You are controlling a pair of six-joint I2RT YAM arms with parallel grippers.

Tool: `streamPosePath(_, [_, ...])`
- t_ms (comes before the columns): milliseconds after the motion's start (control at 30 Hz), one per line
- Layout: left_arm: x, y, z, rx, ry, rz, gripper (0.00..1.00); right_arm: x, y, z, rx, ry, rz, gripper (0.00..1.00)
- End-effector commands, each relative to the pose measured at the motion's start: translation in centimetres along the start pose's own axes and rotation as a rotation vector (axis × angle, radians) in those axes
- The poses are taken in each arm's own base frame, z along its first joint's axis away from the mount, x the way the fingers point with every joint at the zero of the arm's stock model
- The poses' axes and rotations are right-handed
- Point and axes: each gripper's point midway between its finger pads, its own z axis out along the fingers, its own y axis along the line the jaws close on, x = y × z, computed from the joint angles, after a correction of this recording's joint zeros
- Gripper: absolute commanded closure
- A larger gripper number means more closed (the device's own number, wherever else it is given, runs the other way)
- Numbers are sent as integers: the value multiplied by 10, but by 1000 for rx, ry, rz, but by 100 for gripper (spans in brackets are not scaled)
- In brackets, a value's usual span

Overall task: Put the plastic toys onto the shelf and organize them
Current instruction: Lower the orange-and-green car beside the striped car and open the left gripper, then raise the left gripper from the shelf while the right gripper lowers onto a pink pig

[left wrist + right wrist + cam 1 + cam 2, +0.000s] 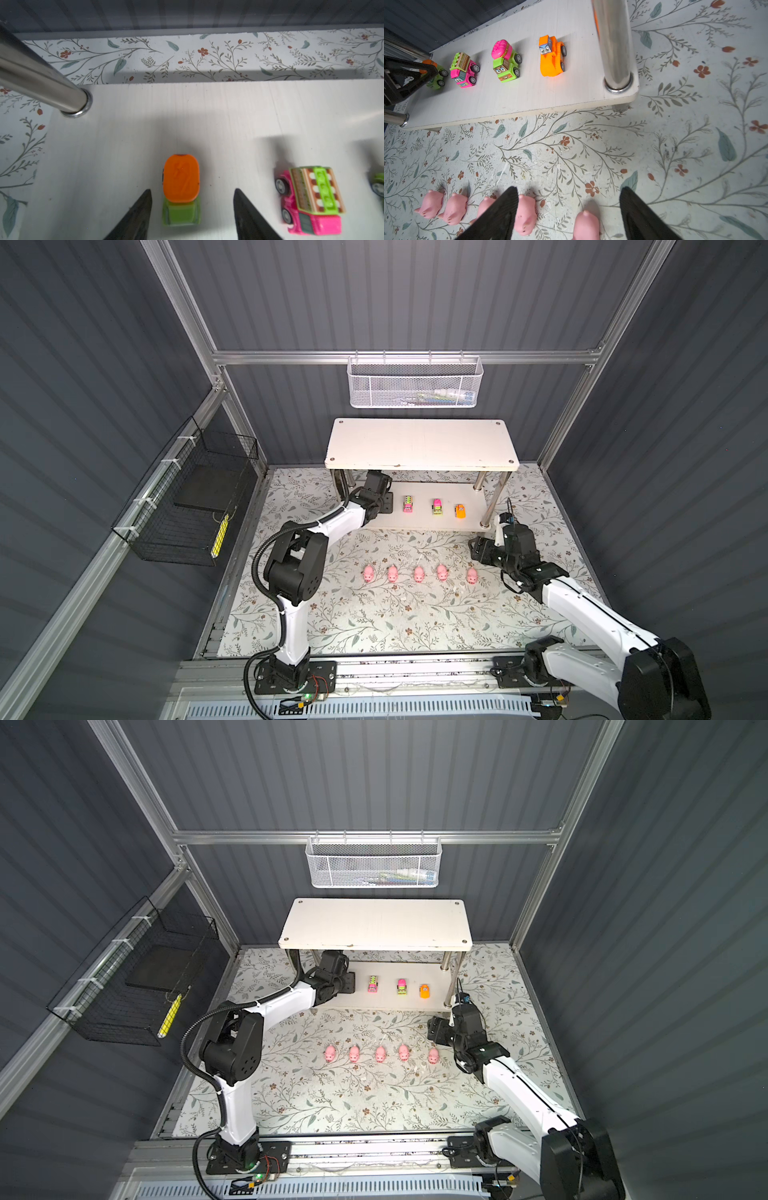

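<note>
Top views are both showing a bench (374,626) covered in a pale leaf-and-flower sheet, sitting inside dark grey ribbed walls (415,294) framed by aluminium rails (407,357). A white mesh basket (413,383) is hanging on the back rail, a black wire basket (187,506) on the left one. The white two-tier shelf (422,443) with shiny metal posts is standing at the bench's back. Four tiny plastic vehicles (504,62) are sitting in a row on its lower board (508,99): a green truck with an orange top (181,191), a pink truck with a green roof (408,504), a green mixer with a pink drum (436,507) and an orange digger (459,511). Five pink plastic pigs (419,573) are standing in a line on the bench before the shelf. The left arm (332,522) is reaching under the top board (374,923); its left tool (192,190) is standing open astride the green truck, both fingers (137,216) clear of it. The right arm (582,601) is bending low, its right tool (568,188) gaping wide near the right end of the pig line, holding nothing.
</note>
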Motion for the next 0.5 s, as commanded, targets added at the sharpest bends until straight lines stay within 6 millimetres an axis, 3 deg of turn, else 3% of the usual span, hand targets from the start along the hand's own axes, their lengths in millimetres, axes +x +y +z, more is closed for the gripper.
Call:
streamPosePath(0, [-15, 6, -15, 4, -39, -25, 35, -2, -2, 1, 12, -1, 6, 22])
streamPosePath(233, [-28, 5, -36, 20, -83, -35, 34, 4, -6, 0, 22, 12, 13, 21])
streamPosePath(267, [-18, 8, -37, 17, -68, -33, 34, 5, -6, 0, 21, 13, 16, 21])
streamPosePath(467, [-4, 4, -50, 77, -69, -72, 34, 18, -9, 3, 22, 44, 40, 21])
